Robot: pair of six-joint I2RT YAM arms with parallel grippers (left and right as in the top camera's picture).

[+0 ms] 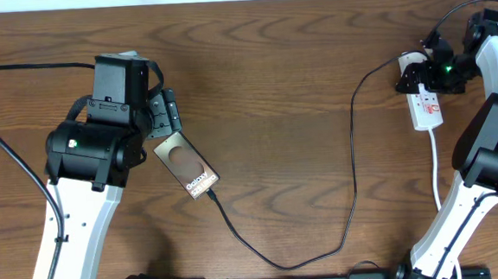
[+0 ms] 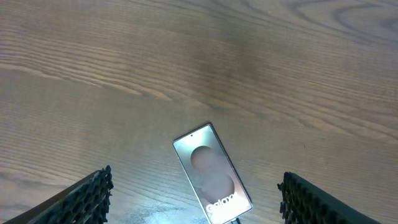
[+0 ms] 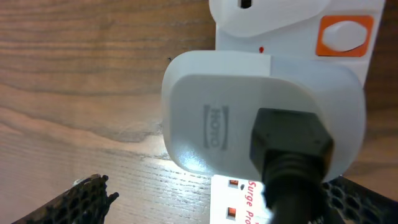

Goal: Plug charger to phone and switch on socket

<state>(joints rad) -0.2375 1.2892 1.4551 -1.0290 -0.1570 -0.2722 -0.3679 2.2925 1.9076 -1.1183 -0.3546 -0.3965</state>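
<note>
A phone (image 1: 187,167) lies flat and slantwise on a dark wood-grain counter (image 1: 280,77), just beside the left tool (image 1: 167,110). White "Galaxy" lettering is readable near the end of the phone that points away from the arm. The charger (image 1: 355,168), a thin black cable, meets that same end of the phone, loops along the near edge of the counter and climbs to the socket (image 1: 426,107) on the right side. Whether its tip is fully seated cannot be told from above. In the left wrist view the phone (image 2: 211,174) shows a glossy brownish screen with the "Galaxy" (image 2: 221,202) wordmark. The left tool (image 2: 196,180) has its ribbed black fingers (image 2: 81,199) spread wide to either side of the handset, closed on nothing. Across the counter, the right tool (image 1: 418,75) hovers at the far end of the socket, a white strip with small red marks and a white cord (image 1: 435,158) trailing toward the arm's base. The right wrist view shows a white adapter (image 3: 211,118) embossed "HOTO" sitting in the socket (image 3: 292,18), with the thick black lead of the charger (image 3: 292,168) leaving it. An orange switch (image 3: 345,34) sits on the strip beyond the adapter, and red print below it reads "Surge Pro" before it is cut off. The right tool (image 3: 221,183) also stands wide apart, its fingers (image 3: 81,199) flanking the adapter without clamping it.
</note>
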